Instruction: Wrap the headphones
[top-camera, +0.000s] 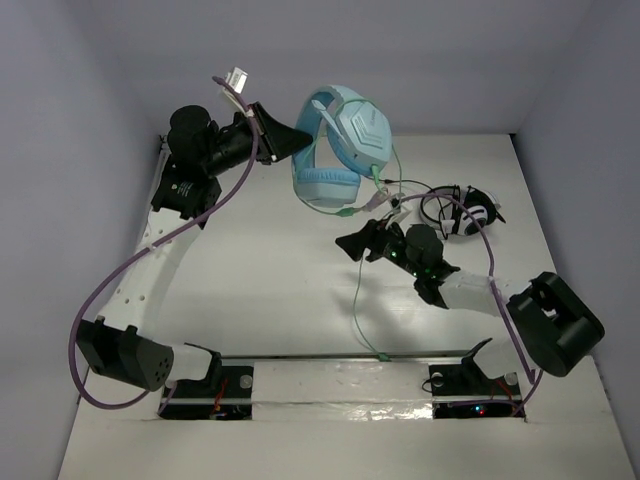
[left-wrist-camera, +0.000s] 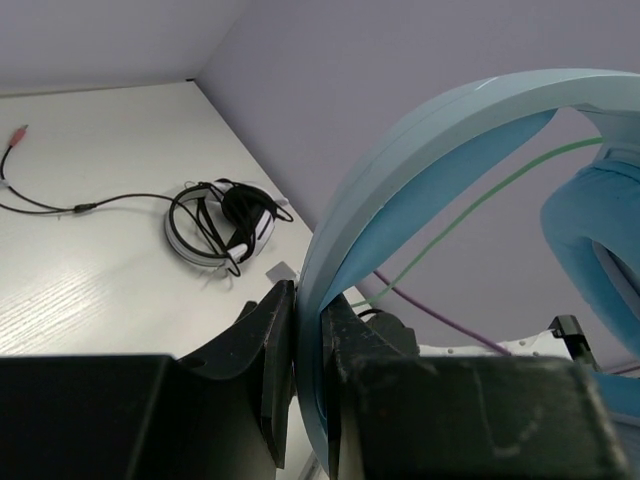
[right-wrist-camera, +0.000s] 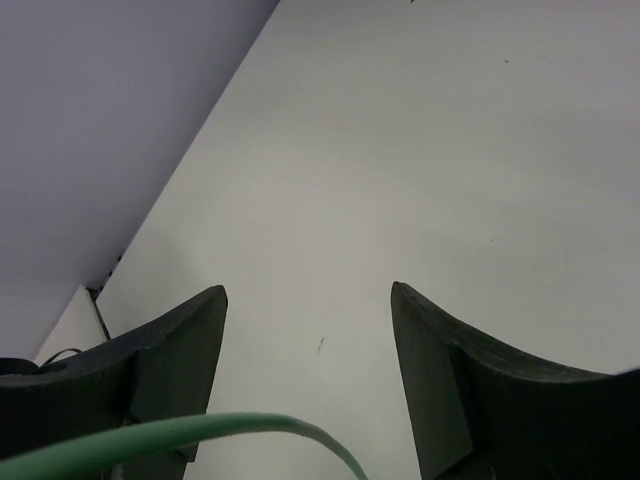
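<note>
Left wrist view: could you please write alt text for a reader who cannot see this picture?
The left gripper is closed on the wide headband of the light-blue headphones, which fill the right side, with their thin green cable crossing inside the arch. Beyond, small black-and-white headphones with a dark cable lie on the white table.

The light-blue over-ear headphones (top-camera: 360, 135) are up off the table (top-camera: 250, 280) at the far side, angular padded cups hanging down. The left gripper (left-wrist-camera: 308, 305) has them pinched by the wide headband (left-wrist-camera: 420, 150). Their thin green cable (top-camera: 357, 300) dangles down and trails across toward the near edge.
</note>
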